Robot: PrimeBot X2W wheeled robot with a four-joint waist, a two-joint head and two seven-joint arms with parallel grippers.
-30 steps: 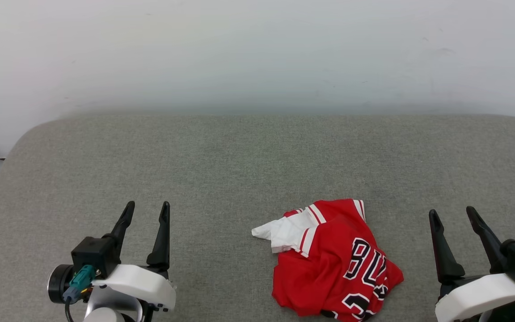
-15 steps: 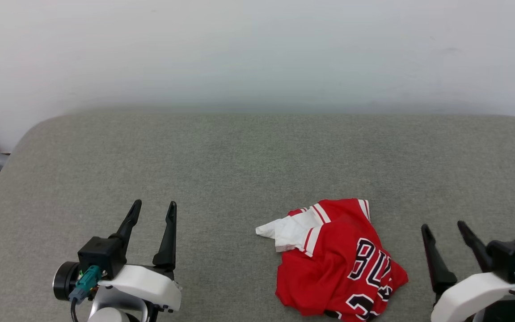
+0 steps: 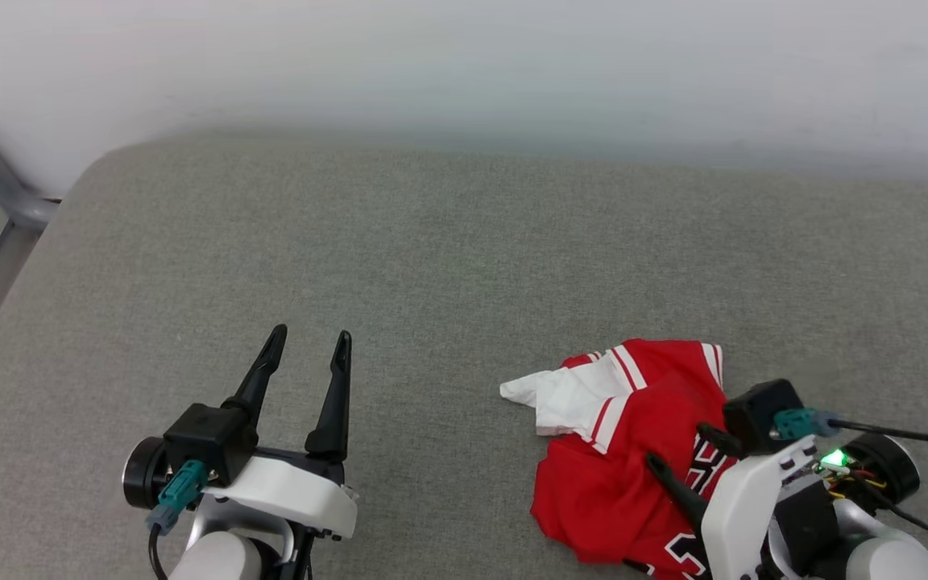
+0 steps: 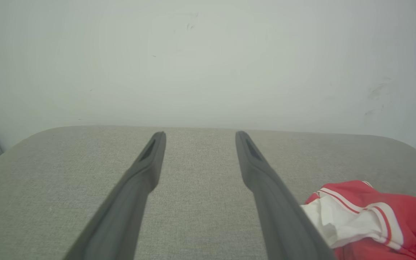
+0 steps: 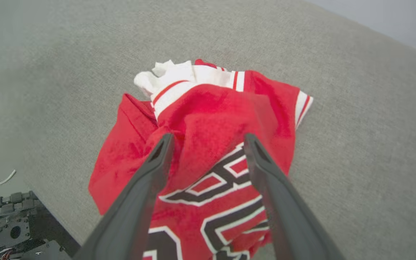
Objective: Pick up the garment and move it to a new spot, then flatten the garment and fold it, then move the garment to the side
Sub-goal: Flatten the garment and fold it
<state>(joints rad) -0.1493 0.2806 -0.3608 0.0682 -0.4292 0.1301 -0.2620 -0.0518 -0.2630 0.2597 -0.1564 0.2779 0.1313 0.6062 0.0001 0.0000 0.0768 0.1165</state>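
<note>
shirt [image 5: 211,115]: lying bunched at twelve o'clock beneath my right fingers [image 5: 139,195].
right fingers: hovering spread, empty, nearer.
left fingers [image 3: 333,395]: idling spread.

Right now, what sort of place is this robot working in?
Probably a plain test room, not a home: a grey fabric-covered table against a bare white wall, with one crumpled red-and-white jersey shirt on it.
</note>
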